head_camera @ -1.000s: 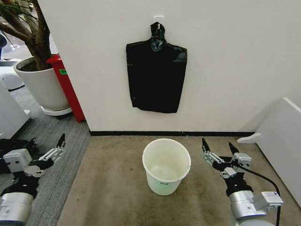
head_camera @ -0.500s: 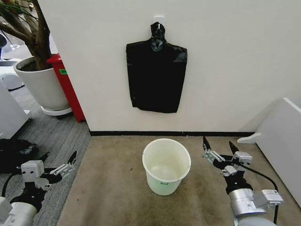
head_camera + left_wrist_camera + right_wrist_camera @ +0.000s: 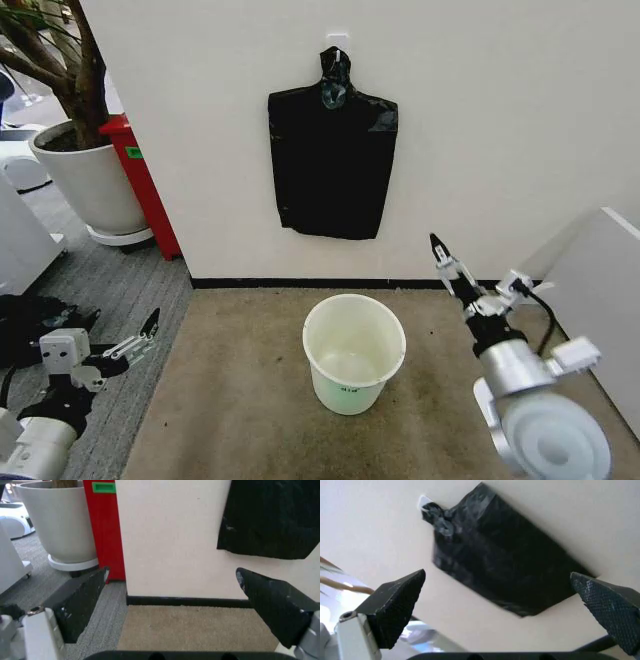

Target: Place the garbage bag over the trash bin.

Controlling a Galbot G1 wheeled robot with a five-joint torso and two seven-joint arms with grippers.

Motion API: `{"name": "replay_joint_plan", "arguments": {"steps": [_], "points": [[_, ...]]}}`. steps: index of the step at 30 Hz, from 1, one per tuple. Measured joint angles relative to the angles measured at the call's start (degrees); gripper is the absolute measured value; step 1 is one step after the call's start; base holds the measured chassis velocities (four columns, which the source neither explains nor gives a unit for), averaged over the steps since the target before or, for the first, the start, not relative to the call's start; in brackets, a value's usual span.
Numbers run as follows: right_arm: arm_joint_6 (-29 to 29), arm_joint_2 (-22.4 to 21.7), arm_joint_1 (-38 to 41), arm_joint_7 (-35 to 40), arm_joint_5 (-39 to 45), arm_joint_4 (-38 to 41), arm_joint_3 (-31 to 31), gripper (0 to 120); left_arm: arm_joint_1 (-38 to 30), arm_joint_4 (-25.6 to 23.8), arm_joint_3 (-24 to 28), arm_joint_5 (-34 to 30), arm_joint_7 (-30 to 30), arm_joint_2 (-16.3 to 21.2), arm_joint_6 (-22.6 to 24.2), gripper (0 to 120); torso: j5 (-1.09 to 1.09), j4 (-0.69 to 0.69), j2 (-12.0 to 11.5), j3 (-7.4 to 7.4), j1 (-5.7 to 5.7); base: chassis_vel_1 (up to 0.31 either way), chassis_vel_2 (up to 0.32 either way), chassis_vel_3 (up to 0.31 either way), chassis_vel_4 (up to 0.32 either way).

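- We take the trash bin (image 3: 354, 352) as our landmark: it stands upright and unlined on the brown carpet, just out from the wall.
- The main black plastic we can see is the bag bundle (image 3: 332, 160), hung flat on the wall straight above the bin from a small white hook (image 3: 337, 42), knotted at its top. What looks like a separate loose garbage bag lies crumpled on the grey floor at the far left.
- Our right gripper (image 3: 472, 284) is raised to the right of the bin, fingers spread wide and aimed at the bundle.
- Our left gripper (image 3: 120, 345) sits low, well to the left of the bin, fingers also apart and holding nothing.
- We judge the plastic thin, light, limp and slippery; it should crumple and slide in a pinch.
- We would take it by the lower free edge, where one layer might peel away, not by the knot.
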Motion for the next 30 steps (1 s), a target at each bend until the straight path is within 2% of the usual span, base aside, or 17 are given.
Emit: {"name": "replay_joint_plan", "arguments": {"steps": [3, 6, 7, 8, 11, 17, 19, 24, 27, 30], "points": [[0.6, -0.2, 3.6, 1.3, 4.1, -1.3, -1.4, 100, 0.4, 0.0, 0.0, 0.0, -0.2, 0.0, -0.6, 100, -0.01, -0.01, 0.0, 0.0, 0.0, 0.0, 0.0, 0.0, 0.0], [2.2, 0.2, 10.7, 2.9, 8.1, -5.1, -4.7, 100, 2.1, 0.0, 0.0, 0.4, -1.0, -0.1, -3.6, 100, 0.0, 0.02, 0.0, 0.0, 0.0, 0.0, 0.0, 0.0, 0.0], [2.2, 0.2, 10.7, 2.9, 8.1, -5.1, -4.7, 100, 2.1, 0.0, 0.0, 0.4, -1.0, -0.1, -3.6, 100, 0.0, 0.02, 0.0, 0.0, 0.0, 0.0, 0.0, 0.0, 0.0], [2.8, 0.7, 14.5, 3.1, 8.8, -8.1, -6.7, 100, 2.2, 0.0, 0.0, 0.4, -1.1, -0.2, -3.8, 100, -0.01, 0.02, 0.0, 0.0, 0.0, 0.0, 0.0, 0.0, 0.0], [3.3, 1.7, 19.5, 3.4, 9.6, -12.7, -9.7, 100, 2.6, 0.1, -0.1, 0.4, -1.2, -0.1, -4.3, 100, -0.01, 0.01, 0.0, 0.01, 0.0, 0.0, 0.0, 0.0, 0.0], [3.4, 4.1, 27.3, 4.2, 11.2, -19.0, -12.4, 100, 3.1, 0.1, -0.3, 0.6, -1.3, -0.1, -4.8, 100, -0.01, 0.0, 0.0, 0.01, 0.0, 0.0, 0.0, 0.0, 0.0], [3.4, 4.3, 27.7, 4.2, 11.3, -19.2, -12.5, 100, 3.1, 0.1, -0.3, 0.6, -1.3, -0.1, -4.8, 100, -0.01, 0.0, 0.0, 0.01, 0.0, 0.0, 0.0, 0.0, 0.0], [3.3, 8.2, 40.0, 5.4, 14.1, -26.7, -15.6, 100, 3.1, 0.1, -0.3, 0.6, -1.3, -0.1, -4.9, 100, -0.02, 0.01, 0.0, 0.0, 0.0, 0.0, 0.0, 0.0, 0.0], [3.4, 9.2, 42.0, 5.9, 14.3, -28.3, -16.2, 100, 3.2, 0.1, -0.3, 0.6, -1.3, -0.1, -4.9, 100, -0.02, 0.01, 0.0, 0.0, 0.0, 0.0, 0.0, 0.0, 0.0], [3.4, 12.1, 46.0, 6.0, 14.3, -32.8, -17.3, 100, 3.2, 0.1, -0.4, 0.6, -1.3, -0.1, -5.0, 100, -0.02, 0.01, 0.0, 0.0, 0.0, 0.0, 0.0, 0.0, 0.0]]}}
